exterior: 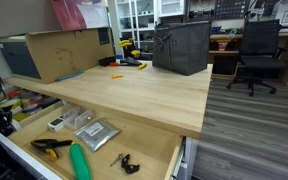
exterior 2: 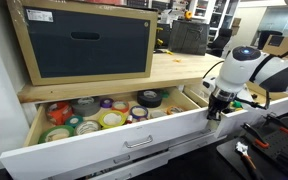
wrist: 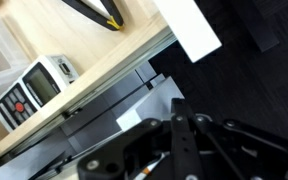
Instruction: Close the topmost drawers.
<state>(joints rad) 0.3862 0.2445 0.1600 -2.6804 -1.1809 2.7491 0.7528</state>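
Plywood-lined top drawers both stand pulled out from under the worktop [exterior: 134, 90]: the tape drawer [exterior 2: 104, 152], w/ white front and bar handle [exterior 2: 139, 143], and the tool drawer [exterior: 152, 142], apparently next to it. The gripper [exterior 2: 216, 106] sits at the end of the tape drawer's front nearest the robot, jaws clenched, nothing between them as far as I can tell.

Risks, as I judge them:
- A push this far off-centre could skew the drawer on its runners and jam it.
- The clenched gripper could slide over the front's top edge and drop inside, knocking the tape rolls.
- A tall tape roll [exterior 2: 149, 98] might catch under the worktop's front edge.
- Shutting one drawer only leaves the job half done.

In an exterior view the tape rolls and arm show, but the robot partly hides the tool drawer. In an exterior view the clamp lies on the tool drawer's floor, w/ no clear sight of the gripper. Only the wrist view gives the meter close up, by the drawer's edge, w/ the gripper dark and blurred at the bottom.
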